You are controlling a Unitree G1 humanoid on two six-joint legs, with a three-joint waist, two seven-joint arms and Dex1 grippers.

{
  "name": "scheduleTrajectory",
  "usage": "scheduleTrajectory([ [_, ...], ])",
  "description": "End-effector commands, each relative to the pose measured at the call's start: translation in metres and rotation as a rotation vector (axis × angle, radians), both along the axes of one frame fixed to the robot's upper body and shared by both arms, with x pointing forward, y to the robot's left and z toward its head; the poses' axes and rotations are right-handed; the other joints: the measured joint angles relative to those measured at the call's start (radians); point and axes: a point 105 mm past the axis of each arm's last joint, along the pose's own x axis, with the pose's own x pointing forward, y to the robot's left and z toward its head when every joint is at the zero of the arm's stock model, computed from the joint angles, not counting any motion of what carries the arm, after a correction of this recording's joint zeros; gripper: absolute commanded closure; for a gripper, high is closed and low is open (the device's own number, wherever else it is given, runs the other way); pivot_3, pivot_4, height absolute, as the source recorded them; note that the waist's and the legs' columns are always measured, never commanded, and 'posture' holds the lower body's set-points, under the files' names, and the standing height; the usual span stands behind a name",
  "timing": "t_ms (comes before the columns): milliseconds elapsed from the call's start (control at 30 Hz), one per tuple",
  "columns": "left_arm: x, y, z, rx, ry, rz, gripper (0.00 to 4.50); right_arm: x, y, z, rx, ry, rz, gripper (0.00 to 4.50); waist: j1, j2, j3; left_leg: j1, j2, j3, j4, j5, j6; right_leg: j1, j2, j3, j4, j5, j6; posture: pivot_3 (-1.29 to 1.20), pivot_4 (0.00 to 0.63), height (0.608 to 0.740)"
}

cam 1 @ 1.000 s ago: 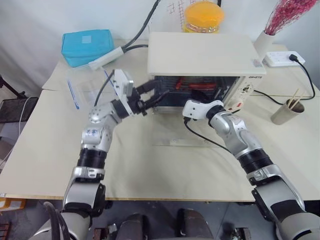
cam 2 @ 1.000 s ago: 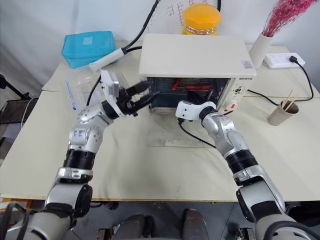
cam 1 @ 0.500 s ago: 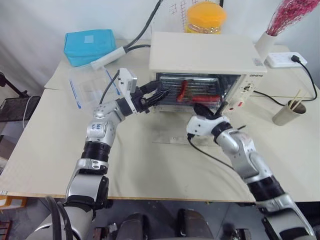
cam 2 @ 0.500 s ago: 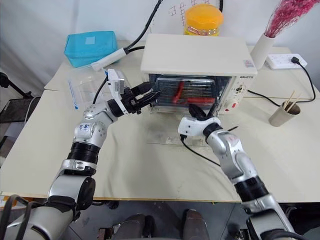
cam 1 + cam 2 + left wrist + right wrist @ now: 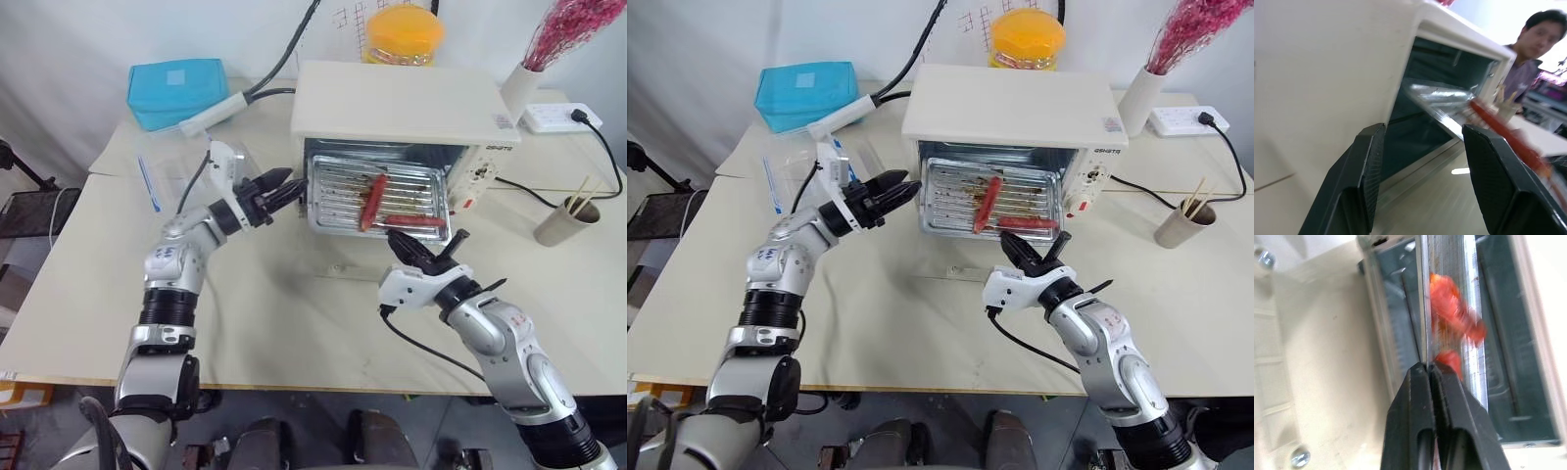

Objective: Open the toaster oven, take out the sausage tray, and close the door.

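Sausage tray [image 5: 377, 201]: thin, stiff, light metal, half out of the toaster oven [image 5: 402, 122], tilted; sausages likely to roll; best pinched at its near rim, where the right tool [image 5: 428, 257] is clenched; left tool [image 5: 284, 188] released beside the oven; a second earlier the tray sat inside.

Cream-white toaster oven [image 5: 402, 103], silvery ribbed sausage tray [image 5: 377, 199] carried red sausages [image 5: 372, 202], blue box [image 5: 174, 90], orange-yellow jar [image 5: 399, 31], pink dried flowers [image 5: 568, 24] in white vase [image 5: 516, 86], beige table [image 5: 284, 313], black gripper fingers [image 5: 1369, 171].
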Motion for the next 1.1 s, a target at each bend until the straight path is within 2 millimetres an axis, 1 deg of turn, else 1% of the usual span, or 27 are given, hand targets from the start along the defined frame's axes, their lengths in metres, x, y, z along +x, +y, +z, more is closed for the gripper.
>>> scheduleTrajectory([
  [33, -0.015, 0.003, 0.010, -0.062, 0.100, -0.053, 1.85, -0.011, 0.005, 0.010, -0.013, -0.042, 0.038, 4.48, 0.003, 0.000, 0.000, 0.000, 0.000, 0.000, 0.000, 0.000, 0.000, 0.000, 0.000, 0.000, 0.000, 0.000, 0.000, 0.00, 0.150, 0.740],
  [200, -0.040, -0.007, 0.005, -0.125, 0.318, -0.185, 1.85, -0.012, 0.007, 0.008, -0.040, -0.016, 0.073, 4.48, 0.022, 0.000, 0.000, 0.000, -0.001, -0.001, 0.001, 0.000, 0.000, 0.000, -0.001, 0.001, 0.000, 0.000, 0.000, 0.00, 0.150, 0.740],
  [333, -0.052, -0.011, -0.003, -0.151, 0.471, -0.240, 1.85, -0.014, 0.008, 0.001, -0.089, 0.036, 0.118, 4.48, 0.021, 0.000, 0.000, 0.001, -0.001, -0.001, 0.001, 0.000, 0.000, 0.002, -0.001, 0.001, 0.000, 0.000, 0.000, 0.00, 0.150, 0.740],
  [400, -0.055, -0.011, -0.010, -0.140, 0.514, -0.236, 1.85, -0.017, 0.009, -0.001, -0.114, 0.053, 0.143, 4.48, 0.020, 0.000, 0.000, 0.001, -0.001, -0.001, 0.001, 0.000, 0.000, 0.002, -0.001, 0.001, 0.000, 0.000, 0.000, 0.00, 0.150, 0.740],
  [533, -0.054, -0.014, -0.020, -0.178, 0.621, -0.217, 1.85, -0.024, 0.011, -0.002, -0.165, 0.070, 0.202, 4.48, 0.021, -0.001, 0.001, 0.002, -0.001, -0.001, 0.001, 0.000, 0.000, 0.002, -0.001, 0.001, 0.000, 0.000, 0.000, 0.00, 0.150, 0.740],
  [667, -0.057, -0.020, -0.025, -0.244, 0.717, -0.247, 1.85, -0.028, 0.013, 0.000, -0.208, 0.071, 0.252, 4.48, 0.021, -0.002, 0.001, 0.002, -0.001, -0.001, 0.001, 0.000, 0.000, 0.002, -0.001, 0.002, 0.000, 0.000, 0.000, 0.00, 0.150, 0.740],
  [767, -0.060, -0.021, -0.028, -0.302, 0.791, -0.274, 2.38, -0.027, 0.014, 0.003, -0.219, 0.065, 0.269, 4.50, 0.021, -0.002, 0.001, 0.002, -0.001, -0.001, 0.001, 0.000, 0.000, 0.002, -0.001, 0.002, 0.000, 0.000, 0.000, 0.00, 0.150, 0.740],
  [900, -0.062, -0.020, -0.033, -0.351, 0.858, -0.277, 3.36, -0.023, 0.012, 0.008, -0.226, 0.060, 0.269, 4.50, 0.021, -0.002, 0.001, 0.002, -0.001, -0.001, 0.001, 0.000, 0.000, 0.002, -0.001, 0.002, 0.000, 0.000, 0.000, 0.00, 0.150, 0.740],
  [933, -0.063, -0.019, -0.035, -0.366, 0.871, -0.278, 3.50, -0.023, 0.012, 0.008, -0.224, 0.060, 0.268, 4.50, 0.021, -0.002, 0.001, 0.002, -0.001, -0.001, 0.001, 0.000, 0.000, 0.002, -0.001, 0.002, 0.000, 0.000, 0.000, 0.00, 0.150, 0.740],
  [1033, -0.061, -0.016, -0.037, -0.434, 0.897, -0.274, 4.36, -0.023, 0.011, 0.009, -0.229, 0.060, 0.272, 4.50, 0.022, -0.002, 0.001, 0.002, -0.001, -0.001, 0.001, 0.000, 0.000, 0.002, -0.001, 0.002, 0.000, 0.000, 0.000, 0.00, 0.150, 0.740],
  [1067, -0.061, -0.015, -0.037, -0.460, 0.903, -0.273, 4.49, -0.023, 0.011, 0.009, -0.230, 0.063, 0.274, 4.50, 0.022, -0.002, 0.001, 0.002, -0.001, -0.001, 0.001, 0.000, 0.000, 0.002, -0.001, 0.002, 0.000, 0.000, 0.000, 0.00, 0.150, 0.740],
  [1100, -0.060, -0.015, -0.037, -0.482, 0.912, -0.273, 4.49, -0.023, 0.010, 0.009, -0.233, 0.064, 0.275, 4.50, 0.023, -0.002, 0.001, 0.002, -0.001, -0.001, 0.001, 0.000, 0.000, 0.002, -0.001, 0.002, 0.000, 0.000, 0.000, 0.00, 0.150, 0.740],
])
